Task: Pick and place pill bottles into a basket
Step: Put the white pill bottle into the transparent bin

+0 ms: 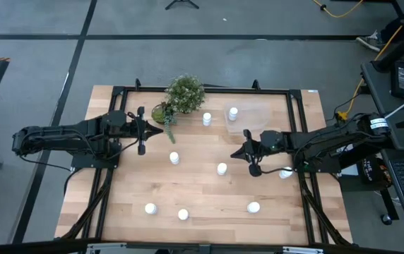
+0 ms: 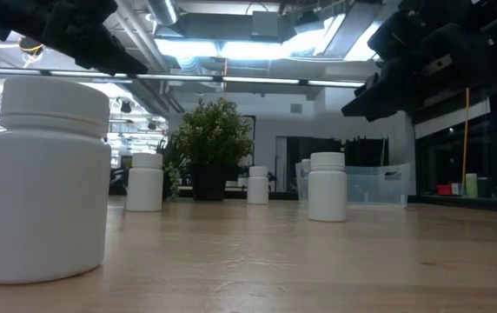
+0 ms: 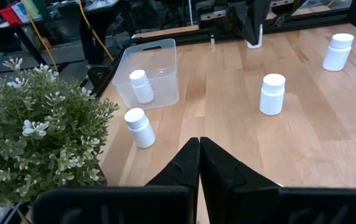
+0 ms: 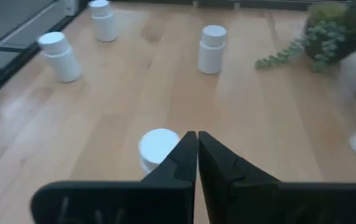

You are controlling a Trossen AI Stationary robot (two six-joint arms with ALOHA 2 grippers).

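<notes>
Clear basket (one bottle inside) near table's edge.

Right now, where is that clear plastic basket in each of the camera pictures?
High view: the basket sits near the table's far edge, right of centre, with one pill bottle inside.
Low view: far back, right of centre.
Left wrist view: just past the potted plant, bottle inside.
Right wrist view: not clearly in it.
Shared landmark: the potted plant, left of the basket in the high view.

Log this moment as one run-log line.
left gripper: shut, empty, by plant | right gripper: shut, empty, mid-table | basket: one bottle
</notes>
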